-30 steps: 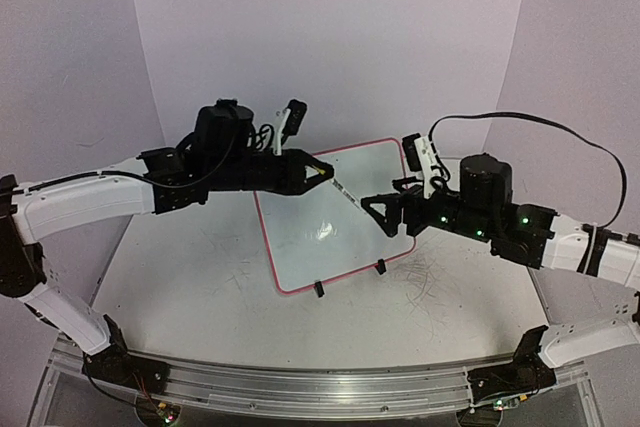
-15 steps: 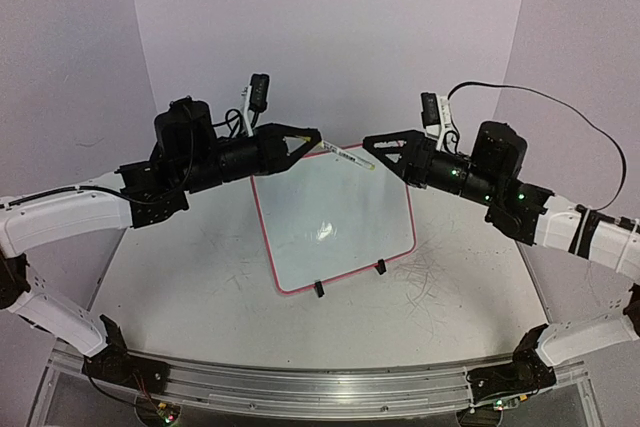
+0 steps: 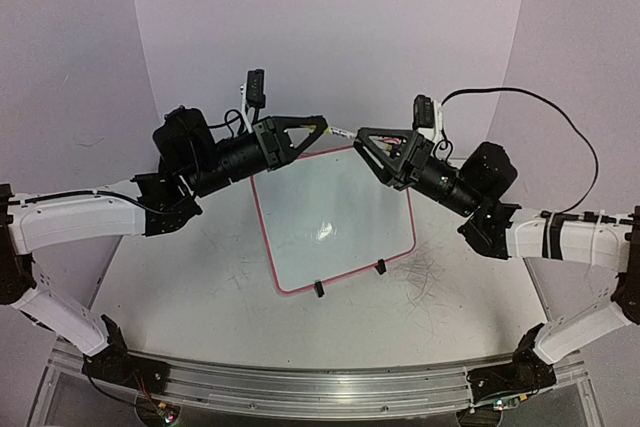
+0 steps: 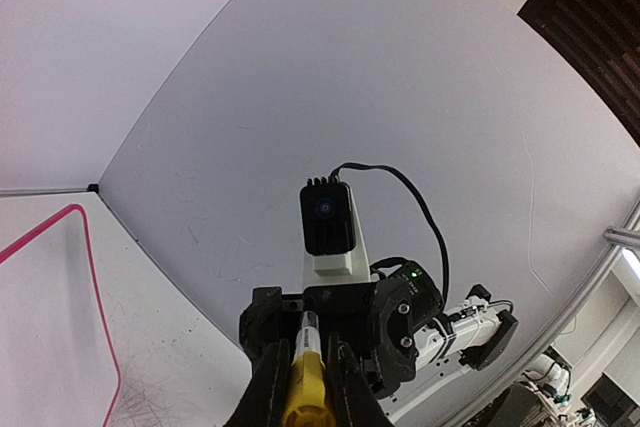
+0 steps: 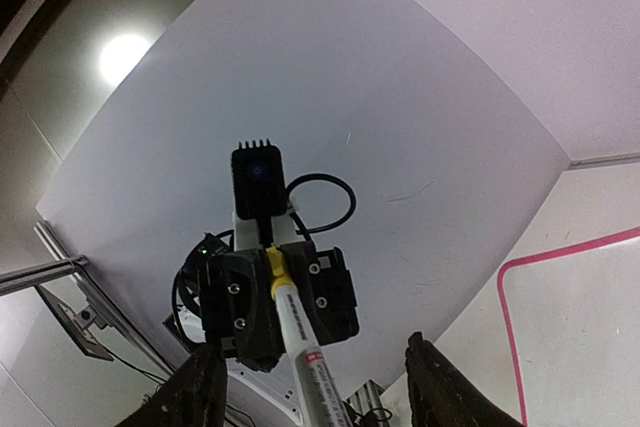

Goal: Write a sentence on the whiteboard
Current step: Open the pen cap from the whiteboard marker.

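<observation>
My L claw (image 3: 318,128) is pinching marker (image 3: 338,131) by its yellow end above board's (image 3: 340,217) far edge. R claw (image 3: 362,137) is gaping round barrel, not touching. I'm aiming to centre it, squeeze firm, then pull straight.

White-barrelled, yellow-ended marker (image 5: 297,342): cut off by the lower edge in both wrist views; barrel print too small to read. Glossy white, pink-framed whiteboard (image 3: 340,212): far corners hidden behind left gripper (image 3: 318,127) and right gripper (image 3: 362,135); surface writing indiscernible from above.
</observation>
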You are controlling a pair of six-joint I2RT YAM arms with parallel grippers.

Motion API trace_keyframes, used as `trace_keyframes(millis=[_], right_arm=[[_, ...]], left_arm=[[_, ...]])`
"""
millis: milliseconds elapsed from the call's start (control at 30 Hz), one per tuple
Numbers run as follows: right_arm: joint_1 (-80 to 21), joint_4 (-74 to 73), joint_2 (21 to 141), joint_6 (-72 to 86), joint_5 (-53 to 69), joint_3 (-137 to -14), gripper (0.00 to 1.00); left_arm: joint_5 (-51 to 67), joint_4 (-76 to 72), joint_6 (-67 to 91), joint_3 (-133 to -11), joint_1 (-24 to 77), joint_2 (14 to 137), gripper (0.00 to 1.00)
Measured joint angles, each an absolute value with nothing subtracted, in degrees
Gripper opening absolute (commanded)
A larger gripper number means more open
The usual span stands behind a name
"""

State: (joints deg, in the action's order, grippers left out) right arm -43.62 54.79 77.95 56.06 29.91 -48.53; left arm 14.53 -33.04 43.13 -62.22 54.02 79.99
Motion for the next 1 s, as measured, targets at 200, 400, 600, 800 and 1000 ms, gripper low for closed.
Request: trace_keyframes(millis=[200,400,600,800,1000], right_arm=[[-43.6,61.7,79.7,58.9,29.7,-48.7,0.46],[-43.7,65.4,82.6,61.5,30.3,-48.9,0.29],[-43.7,67.4,82.9,63.2,30.5,-48.5,0.00],[-43.6,68.9,82.5,65.2,30.5,-45.3,0.00],[-33.5,69.0,74.3,66.3,29.8,-35.4,0.00]], left_arm=[[14.9,-35.0,43.8,-61.3,54.0,80.0,0.00],[14.9,-35.2,44.0,-60.9,54.0,80.0,0.00],[15.0,-36.5,44.2,-60.2,54.1,79.8,0.00],[16.5,-36.4,45.1,-57.2,53.6,78.5,0.00],[15.4,-33.0,47.0,-48.6,39.7,67.8,0.00]])
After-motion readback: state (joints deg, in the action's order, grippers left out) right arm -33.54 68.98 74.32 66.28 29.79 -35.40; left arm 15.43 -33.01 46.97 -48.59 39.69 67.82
